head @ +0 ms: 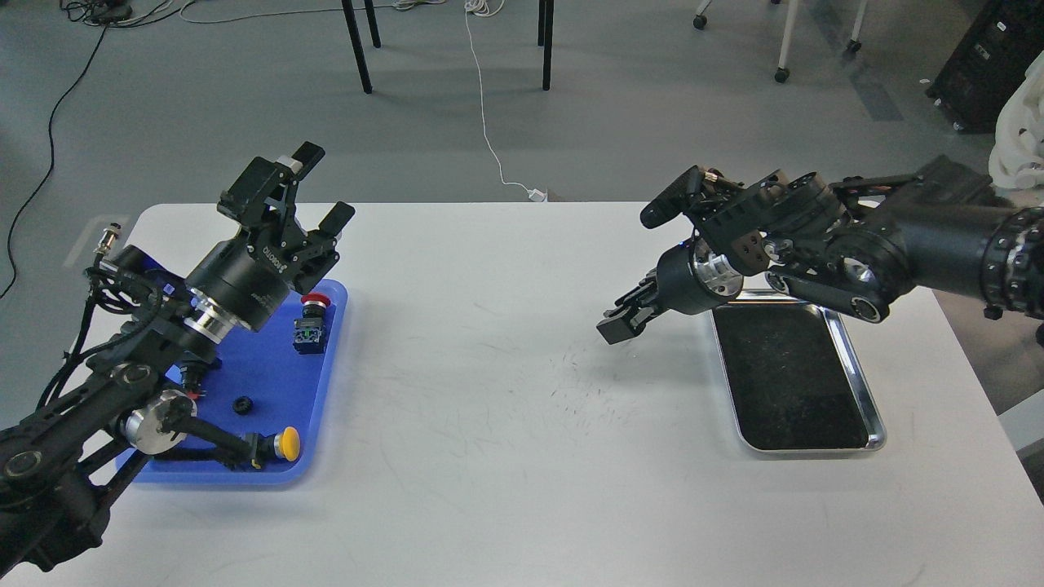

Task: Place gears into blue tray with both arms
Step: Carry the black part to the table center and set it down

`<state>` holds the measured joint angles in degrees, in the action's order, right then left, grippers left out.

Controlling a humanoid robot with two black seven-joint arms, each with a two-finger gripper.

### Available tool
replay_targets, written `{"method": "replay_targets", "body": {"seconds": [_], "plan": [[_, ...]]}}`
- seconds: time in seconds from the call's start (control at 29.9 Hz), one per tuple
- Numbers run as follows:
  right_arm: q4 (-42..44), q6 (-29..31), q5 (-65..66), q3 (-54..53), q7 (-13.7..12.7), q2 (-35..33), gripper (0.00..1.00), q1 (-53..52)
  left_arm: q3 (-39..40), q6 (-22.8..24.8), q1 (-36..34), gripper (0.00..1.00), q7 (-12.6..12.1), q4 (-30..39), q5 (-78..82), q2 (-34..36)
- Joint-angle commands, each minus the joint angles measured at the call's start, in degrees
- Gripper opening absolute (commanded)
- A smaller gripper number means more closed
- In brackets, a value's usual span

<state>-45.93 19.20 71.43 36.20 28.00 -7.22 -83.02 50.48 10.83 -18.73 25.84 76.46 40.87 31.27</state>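
Note:
The blue tray (263,368) lies at the table's left side. One small black gear (241,404) rests in it. My left gripper (322,189) hangs above the tray's far edge, tilted up, open and empty. My right gripper (617,326) reaches out over the bare table just left of the steel tray (874,412), angled down to the left. Its fingers (632,319) are closed together. Anything pinched between them is too small and dark to make out.
The blue tray also holds a red-capped push-button (313,303) on a blue body and a yellow-capped one (285,444). The steel tray's dark inside shows nothing in it. Scuff marks (583,383) cover the table's middle. Chair legs and cables stand beyond the far edge.

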Motion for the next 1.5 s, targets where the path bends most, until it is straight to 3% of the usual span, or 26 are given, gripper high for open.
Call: {"method": "replay_targets", "body": {"seconds": [0.0, 0.2, 0.67, 1.1, 1.17, 1.47], "plan": [[1.45, -0.39, -2.87, 2.03, 0.0, 5.79, 0.18, 0.49, 0.14, -0.02, 0.01, 0.98, 0.09, 0.01, 0.0, 0.54], [2.78, -1.0, -4.11, 2.48, 0.0, 7.22, 0.18, 1.98, 0.23, -0.02, 0.53, 0.98, 0.09, 0.01, 0.0, 1.07], [2.51, -8.82, -7.36, 4.05, 0.0, 7.22, 0.18, 7.08, 0.14, 0.07, 0.97, 0.98, 0.18, 0.1, 0.0, 1.07], [2.78, -9.35, -7.45, 4.85, 0.0, 7.22, 0.25, 7.17, 0.14, 0.07, 1.15, 0.98, 0.18, 0.1, 0.0, 1.16], [2.86, -9.44, -7.45, 4.76, 0.0, 7.22, 0.38, 7.17, 0.14, 0.07, 1.15, 0.98, 0.18, 0.1, 0.0, 1.16], [2.69, -9.97, -12.88, 3.97, 0.0, 7.22, 0.81, 6.82, 0.14, 0.07, 1.15, 0.98, 0.18, 0.1, 0.09, 1.16]]}}
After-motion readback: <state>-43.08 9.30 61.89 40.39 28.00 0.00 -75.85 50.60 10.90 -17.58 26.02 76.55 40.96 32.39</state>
